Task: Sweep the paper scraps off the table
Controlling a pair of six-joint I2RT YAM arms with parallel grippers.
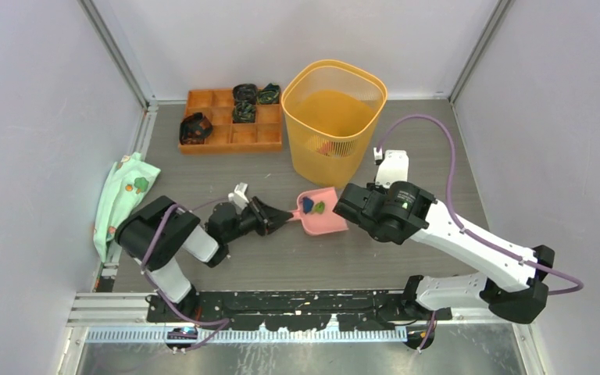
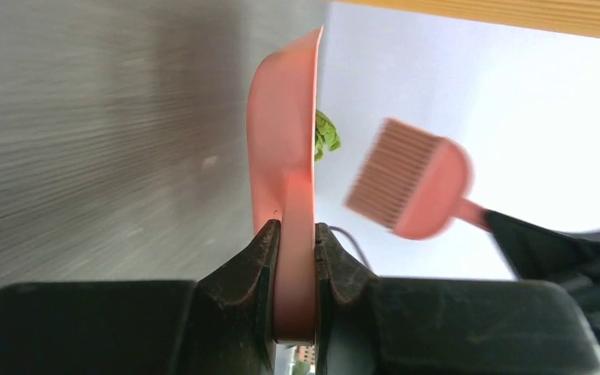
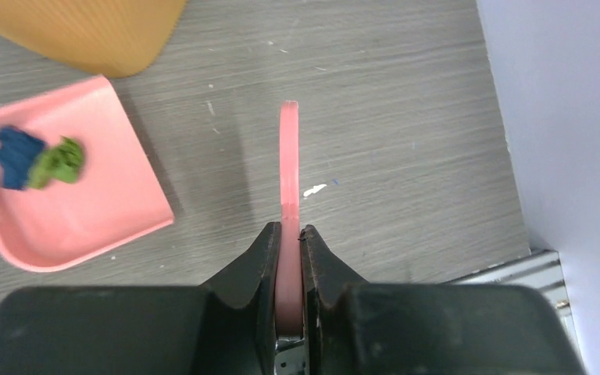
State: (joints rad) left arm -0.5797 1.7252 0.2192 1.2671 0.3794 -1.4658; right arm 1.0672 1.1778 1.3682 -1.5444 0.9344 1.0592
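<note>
Two paper scraps (image 3: 16,156), one dark blue and one green, are seen lying together in a pink dustpan (image 3: 101,211), just beyond the left fingers (image 2: 266,248), which are clamped on the dustpan's handle. The dustpan is held beside a yellow-orange bin (image 1: 336,152) standing on the grey bench (image 1: 281,258). A pink brush (image 2: 410,187) is pinched by its handle in the right fingers (image 3: 268,248), to the scraps' right.

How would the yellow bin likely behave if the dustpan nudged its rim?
The bin is probably light: thin mesh walls, little visible inside. Tall and seemingly tapering downward, it might tip, or simply slide on the flat table.
</note>
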